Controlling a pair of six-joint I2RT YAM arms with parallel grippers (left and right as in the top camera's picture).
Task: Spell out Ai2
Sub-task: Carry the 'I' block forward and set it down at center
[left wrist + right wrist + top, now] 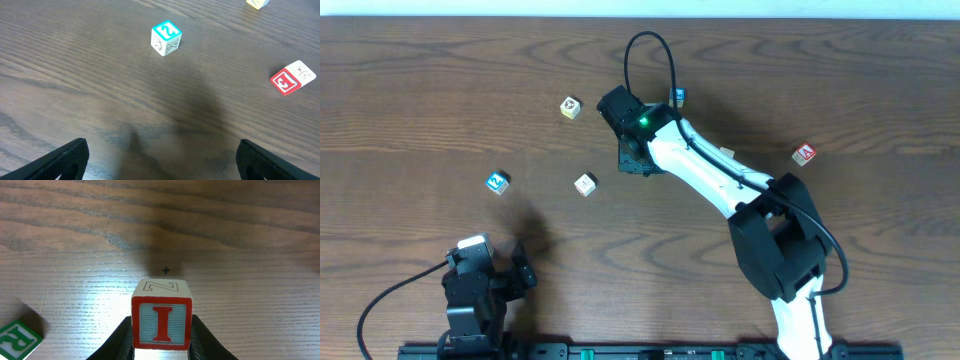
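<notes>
The right gripper (631,153) is closed around the red-framed I block (161,322) near the middle of the wooden table (420,80), with a green R block (17,339) just beside it. The left gripper (160,155) hangs wide apart near the table's front edge, facing the teal 2 block (166,37) and a red block (290,79).

Overhead, my right gripper (634,155) hides the I block (161,322); in the right wrist view the green R block (17,339) is cropped at eight o'clock.
</notes>
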